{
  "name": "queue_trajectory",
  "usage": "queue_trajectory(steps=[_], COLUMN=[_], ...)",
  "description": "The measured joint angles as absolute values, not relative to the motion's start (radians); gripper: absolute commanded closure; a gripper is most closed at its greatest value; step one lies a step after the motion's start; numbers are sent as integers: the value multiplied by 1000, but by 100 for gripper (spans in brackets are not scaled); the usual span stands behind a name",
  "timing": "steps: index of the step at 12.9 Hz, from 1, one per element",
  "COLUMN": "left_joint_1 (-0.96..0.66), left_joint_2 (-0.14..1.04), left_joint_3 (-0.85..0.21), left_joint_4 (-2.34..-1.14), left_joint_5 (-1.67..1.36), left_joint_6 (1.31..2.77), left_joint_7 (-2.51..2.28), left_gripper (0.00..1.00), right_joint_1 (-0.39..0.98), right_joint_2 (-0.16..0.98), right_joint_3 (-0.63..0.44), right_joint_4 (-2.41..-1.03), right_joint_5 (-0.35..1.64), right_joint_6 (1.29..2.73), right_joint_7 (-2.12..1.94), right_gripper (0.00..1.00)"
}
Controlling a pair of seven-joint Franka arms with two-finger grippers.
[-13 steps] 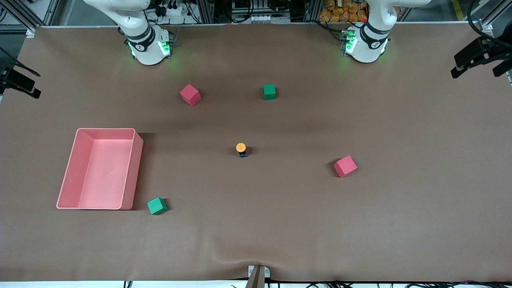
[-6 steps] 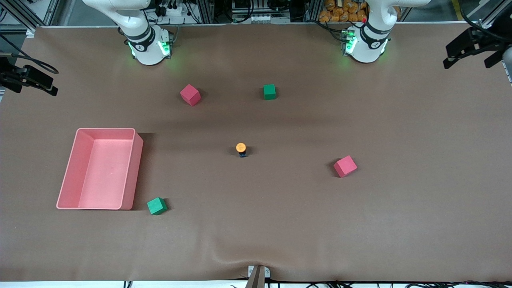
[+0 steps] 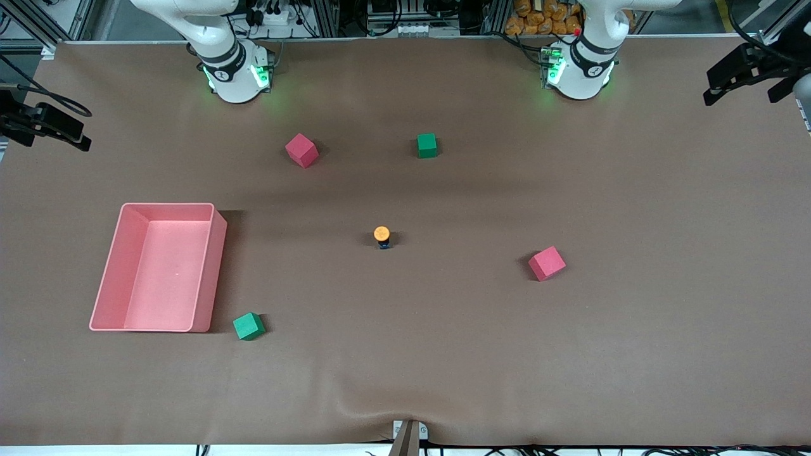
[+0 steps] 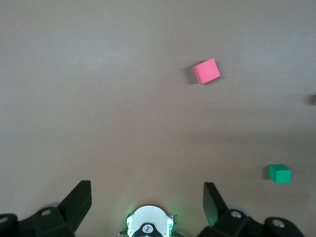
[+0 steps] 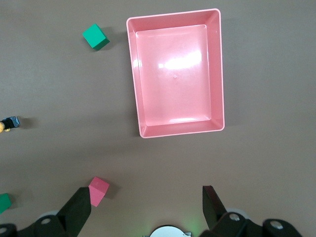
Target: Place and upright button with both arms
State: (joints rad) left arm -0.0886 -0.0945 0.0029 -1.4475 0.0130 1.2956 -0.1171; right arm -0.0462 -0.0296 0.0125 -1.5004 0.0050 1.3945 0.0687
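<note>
The button (image 3: pixel 381 235) stands upright in the middle of the table, orange cap up on its black body. It also shows at the edge of the right wrist view (image 5: pixel 9 123). My left gripper (image 3: pixel 744 85) hangs high over the left arm's end of the table, far from the button. In the left wrist view it (image 4: pixel 146 190) is open and empty. My right gripper (image 3: pixel 47 126) hangs high over the right arm's end of the table. In the right wrist view it (image 5: pixel 146 195) is open and empty.
A pink bin (image 3: pixel 218 266) sits toward the right arm's end, with a green cube (image 3: pixel 248 326) beside it, nearer the camera. A red cube (image 3: pixel 301 150) and a green cube (image 3: pixel 427 145) lie near the bases. Another red cube (image 3: pixel 547 263) lies toward the left arm's end.
Both grippers shifted a little at the table's ends a second ago, and the left is still moving slowly. The button and cubes have not moved.
</note>
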Motion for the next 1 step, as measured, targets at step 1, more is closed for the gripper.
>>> queue_trajectory(steps=[1], left_joint_1=[-85], left_joint_2=[-94], left_joint_3=[3], left_joint_4=[-1448], left_joint_5=[13], left_joint_6=[1296], left_joint_7=[-117], left_gripper=[0], right_joint_1=[-45], right_joint_2=[-30], right_joint_3=[13], right_joint_4=[-1500], right_joint_5=[5], right_joint_6=[1393], right_joint_7=[69], right_gripper=[0])
